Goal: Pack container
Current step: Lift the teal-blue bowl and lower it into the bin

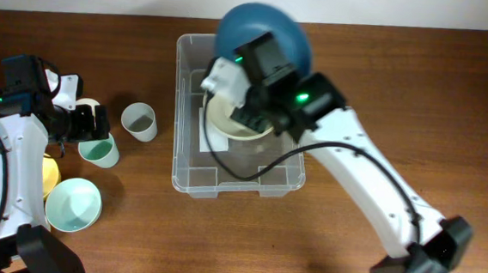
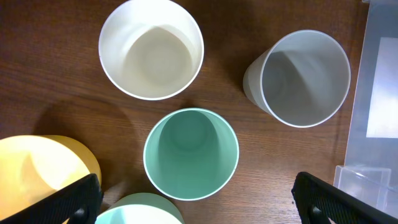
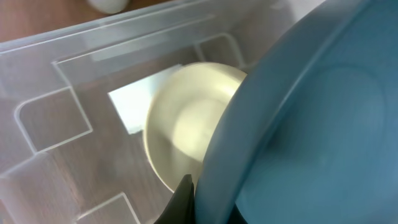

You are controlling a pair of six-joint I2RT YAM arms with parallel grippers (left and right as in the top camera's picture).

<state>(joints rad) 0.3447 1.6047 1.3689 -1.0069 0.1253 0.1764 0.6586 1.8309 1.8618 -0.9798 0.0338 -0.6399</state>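
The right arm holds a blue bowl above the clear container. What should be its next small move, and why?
Probably lower the blue bowl straight down to nest in the cream bowl. The right gripper grips its rim, and it hangs tilted over the container, where the cream bowl already lies; nothing else seems in the way.

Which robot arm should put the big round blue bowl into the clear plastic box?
Right. The right gripper holds the round blue bowl over the clear plastic container, above the cream bowl inside. The left gripper hangs open over a mint-green cup outside.
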